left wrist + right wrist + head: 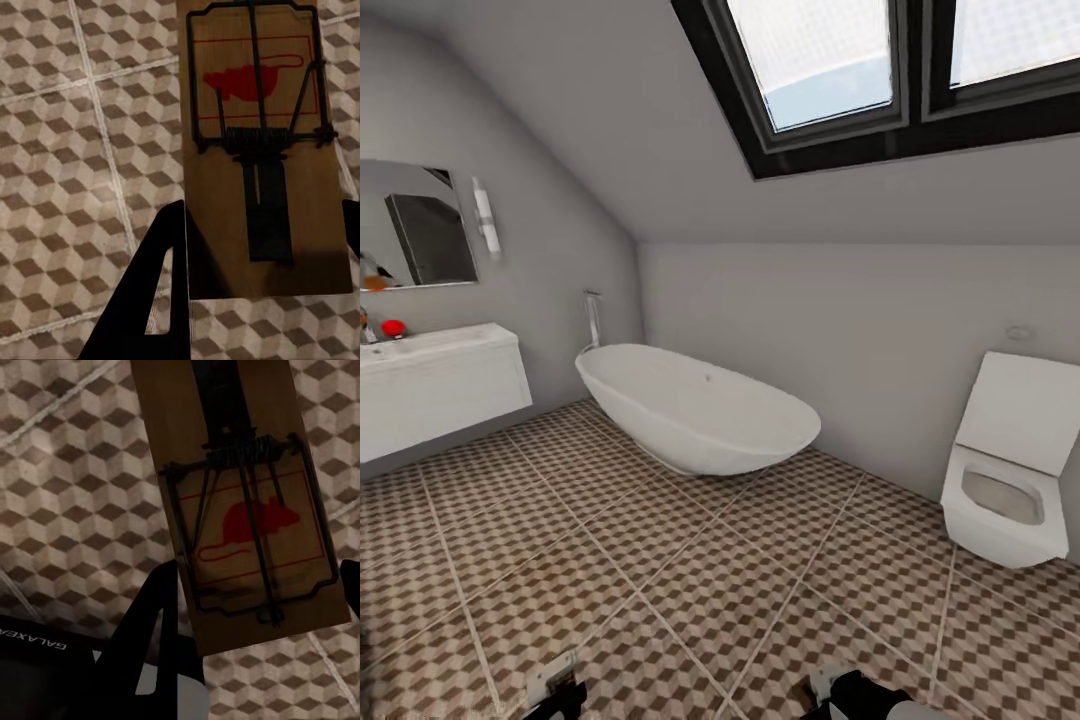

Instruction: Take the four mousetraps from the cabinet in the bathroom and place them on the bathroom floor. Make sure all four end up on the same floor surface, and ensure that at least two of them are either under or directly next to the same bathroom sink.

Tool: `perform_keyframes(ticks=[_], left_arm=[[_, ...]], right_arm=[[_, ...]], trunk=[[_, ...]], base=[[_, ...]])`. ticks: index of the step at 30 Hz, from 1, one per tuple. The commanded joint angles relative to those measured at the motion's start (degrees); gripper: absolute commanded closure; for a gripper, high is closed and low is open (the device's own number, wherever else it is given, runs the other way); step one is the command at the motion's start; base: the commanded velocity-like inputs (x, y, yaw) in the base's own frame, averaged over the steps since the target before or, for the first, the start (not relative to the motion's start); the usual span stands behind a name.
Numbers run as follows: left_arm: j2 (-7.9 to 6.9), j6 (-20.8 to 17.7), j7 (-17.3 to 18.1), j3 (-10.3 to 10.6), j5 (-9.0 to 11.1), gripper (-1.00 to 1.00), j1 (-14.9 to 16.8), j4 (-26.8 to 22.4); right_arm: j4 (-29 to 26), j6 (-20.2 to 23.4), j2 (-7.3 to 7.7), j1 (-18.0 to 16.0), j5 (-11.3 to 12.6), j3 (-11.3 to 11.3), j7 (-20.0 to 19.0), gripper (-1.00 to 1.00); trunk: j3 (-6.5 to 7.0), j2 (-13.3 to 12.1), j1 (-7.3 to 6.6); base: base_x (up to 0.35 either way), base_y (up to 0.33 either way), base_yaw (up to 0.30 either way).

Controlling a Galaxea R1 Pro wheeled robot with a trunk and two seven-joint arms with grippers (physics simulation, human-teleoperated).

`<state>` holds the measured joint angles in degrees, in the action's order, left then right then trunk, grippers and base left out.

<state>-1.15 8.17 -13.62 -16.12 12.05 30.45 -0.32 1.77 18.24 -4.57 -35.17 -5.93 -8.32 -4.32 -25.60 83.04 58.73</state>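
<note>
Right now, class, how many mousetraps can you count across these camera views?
2. One mousetrap is held in the left end effector; another mousetrap is in the right end effector. Others may be out of view.

text: "GALAXEA", seen upside down, white on the robot's dark body, right wrist view, 8 o'clock | signs: red mouse outline on each mousetrap board | no numbers legible
</note>
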Motion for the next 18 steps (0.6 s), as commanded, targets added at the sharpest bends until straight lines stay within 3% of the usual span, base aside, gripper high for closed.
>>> perform_keyframes(ticks=[1,10,18], left_arm=[[0.04,0.19,-0.21,0.12,0.51,1.0,0.05,0.05],[1.27,0.23,-0.48,0.12,0.45,1.0,0.05,0.06],[1.45,0.27,-0.54,0.12,0.44,1.0,0.05,0.05]], right_arm=[[0.07,0.12,-0.02,-0.08,-0.48,-0.32,-0.34,1.0],[0.07,0.12,0.0,-0.08,-0.48,-0.34,-0.34,1.0],[0.07,0.12,0.0,-0.08,-0.48,-0.32,-0.34,1.0]], trunk=[[-0.06,0.04,0.0],[-0.06,0.04,0.0],[-0.06,0.04,0.0]], base=[[0.0,0.0,0.3],[0.0,0.0,0.3],[0.0,0.0,0.3]])
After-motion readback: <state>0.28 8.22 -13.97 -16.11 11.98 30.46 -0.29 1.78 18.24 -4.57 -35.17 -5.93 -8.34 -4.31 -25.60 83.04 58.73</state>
